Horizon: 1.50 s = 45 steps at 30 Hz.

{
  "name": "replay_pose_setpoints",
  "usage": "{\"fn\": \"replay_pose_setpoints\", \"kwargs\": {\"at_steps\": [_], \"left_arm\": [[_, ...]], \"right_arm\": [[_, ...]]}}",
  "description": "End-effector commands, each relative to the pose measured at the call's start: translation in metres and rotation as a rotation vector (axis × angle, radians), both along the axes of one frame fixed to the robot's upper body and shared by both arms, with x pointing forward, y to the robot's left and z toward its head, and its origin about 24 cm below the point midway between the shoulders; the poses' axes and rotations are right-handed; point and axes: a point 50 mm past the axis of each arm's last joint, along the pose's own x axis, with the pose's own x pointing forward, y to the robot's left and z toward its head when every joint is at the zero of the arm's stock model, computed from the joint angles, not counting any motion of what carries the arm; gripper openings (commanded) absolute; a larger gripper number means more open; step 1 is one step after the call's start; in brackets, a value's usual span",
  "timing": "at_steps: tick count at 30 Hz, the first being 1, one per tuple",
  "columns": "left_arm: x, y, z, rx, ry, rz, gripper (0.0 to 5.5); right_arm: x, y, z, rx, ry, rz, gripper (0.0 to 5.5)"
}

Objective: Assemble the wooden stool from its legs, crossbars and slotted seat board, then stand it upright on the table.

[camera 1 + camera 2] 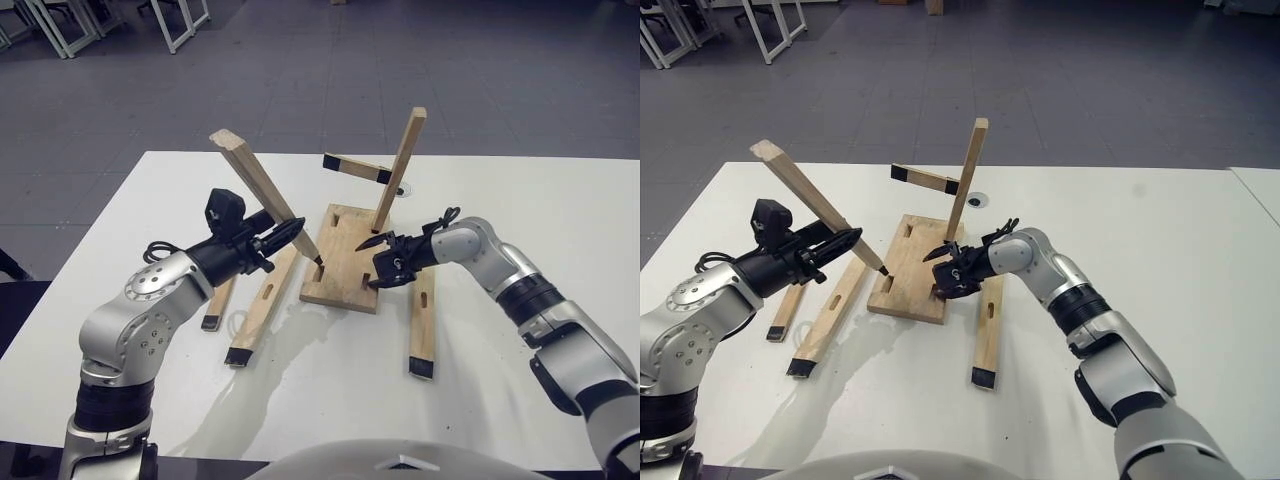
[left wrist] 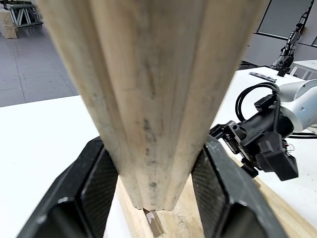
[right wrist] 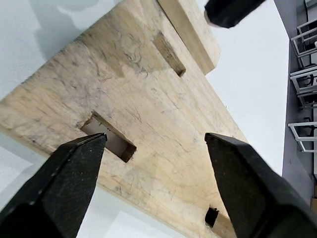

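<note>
On the white table [image 1: 500, 400], near its middle, the slotted seat board [image 1: 345, 250] lies flat. An upright leg [image 1: 400, 165] stands in a far slot, with a black-tipped crossbar [image 1: 357, 168] jutting from it toward the left. The left gripper [image 1: 300, 232] is clamped on a tilted leg [image 1: 262, 185] whose lower end meets the board's near-left slot. The right gripper [image 1: 365, 266], fingers spread, hangs over the board's near-right slot, just in front of the upright leg. Beside the board lie loose parts: a long slotted piece [image 1: 262, 305] and a short piece [image 1: 220, 305] on the left, and another slotted piece [image 1: 423, 325] on the right.
</note>
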Motion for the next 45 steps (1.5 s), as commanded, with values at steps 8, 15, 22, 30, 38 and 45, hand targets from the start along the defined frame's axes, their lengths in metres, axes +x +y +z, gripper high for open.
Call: {"fn": "replay_pose_setpoints", "kwargs": {"at_steps": [8, 15, 22, 30, 38, 45], "left_arm": [[0.002, -0.002, 0.000, 0.051, -0.001, -0.029, 2.05], [0.003, -0.007, -0.006, 0.040, 0.007, -0.051, 2.05], [0.021, -0.029, -0.013, -0.059, -0.042, -0.218, 2.05], [0.043, -0.033, -0.040, -0.106, -0.136, -0.392, 2.05], [0.057, -0.034, -0.064, -0.157, -0.148, -0.396, 2.05], [0.064, -0.032, -0.072, -0.164, -0.093, -0.385, 2.05]], "right_arm": [[-0.016, -0.005, -0.019, -0.279, -0.152, 0.318, 3.67], [-0.041, -0.049, -0.036, -0.351, -0.137, 0.431, 3.67], [-0.083, -0.108, -0.033, -0.330, -0.151, 0.683, 3.67], [-0.071, -0.121, -0.032, -0.357, -0.206, 0.685, 3.67], [-0.067, -0.114, -0.035, -0.319, -0.247, 0.700, 3.67], [-0.069, -0.113, -0.038, -0.296, -0.245, 0.710, 3.67]]}}
